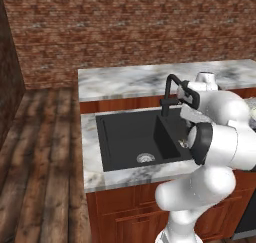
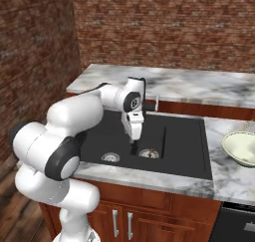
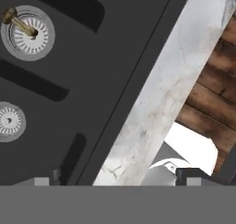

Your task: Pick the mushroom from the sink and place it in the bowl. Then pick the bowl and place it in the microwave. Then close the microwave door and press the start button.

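**A:** Which step is this? Looks like the very first one to me: the mushroom (image 3: pixel 18 24) sits on a steel drain in the sink (image 2: pixel 184 141), nothing picked yet.

**B:** Yep. The gripper (image 2: pixel 134 147) hangs low over the basin with its fingers spread wide, holding nothing. I'd say it needs to line up over that drain and drop down.

**A:** And the mushroom itself?

**B:** Tiny brownish-tan thing with a thin stalk, lying on its side. The bowl (image 2: pixel 243 149) waits on the surface, right of the sink.

Walls: red-brown brick wall (image 1: pixel 125 27) behind and at left.
Floor: dark wooden plank floor (image 1: pixel 35 162).
Bench: grey-veined white marble bench (image 1: pixel 125 79) over reddish wooden cabinets (image 2: pixel 149 211).
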Robot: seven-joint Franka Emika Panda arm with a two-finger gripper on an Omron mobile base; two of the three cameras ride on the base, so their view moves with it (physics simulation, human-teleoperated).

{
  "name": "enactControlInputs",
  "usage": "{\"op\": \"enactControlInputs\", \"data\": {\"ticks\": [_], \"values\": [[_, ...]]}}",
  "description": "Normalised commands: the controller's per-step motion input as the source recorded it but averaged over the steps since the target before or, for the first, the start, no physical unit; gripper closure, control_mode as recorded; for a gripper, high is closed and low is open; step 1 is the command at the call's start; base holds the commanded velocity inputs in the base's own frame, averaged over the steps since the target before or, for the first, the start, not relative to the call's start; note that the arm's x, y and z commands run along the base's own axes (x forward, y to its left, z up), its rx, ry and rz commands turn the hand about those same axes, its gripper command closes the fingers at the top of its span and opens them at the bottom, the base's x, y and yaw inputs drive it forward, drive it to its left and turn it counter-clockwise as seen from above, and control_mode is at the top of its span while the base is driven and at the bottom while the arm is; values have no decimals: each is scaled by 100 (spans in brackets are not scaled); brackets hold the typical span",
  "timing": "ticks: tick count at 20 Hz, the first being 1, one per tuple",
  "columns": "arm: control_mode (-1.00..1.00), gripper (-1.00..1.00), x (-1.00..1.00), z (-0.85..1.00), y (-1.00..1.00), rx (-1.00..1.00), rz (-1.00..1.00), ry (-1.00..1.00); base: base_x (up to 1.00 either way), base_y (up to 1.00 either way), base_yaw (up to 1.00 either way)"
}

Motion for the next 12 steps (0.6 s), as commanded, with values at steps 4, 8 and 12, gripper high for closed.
{"op": "enactControlInputs", "data": {"ticks": [4, 8, 12], "values": [[-100, -100, 20, -85, -38, 3, 0, -1, 0, 0, 0], [-100, -100, 20, -65, -7, 1, 2, -15, 0, 0, 0], [-100, -100, 46, -18, 0, 0, 0, -14, 0, 0, 0]]}}
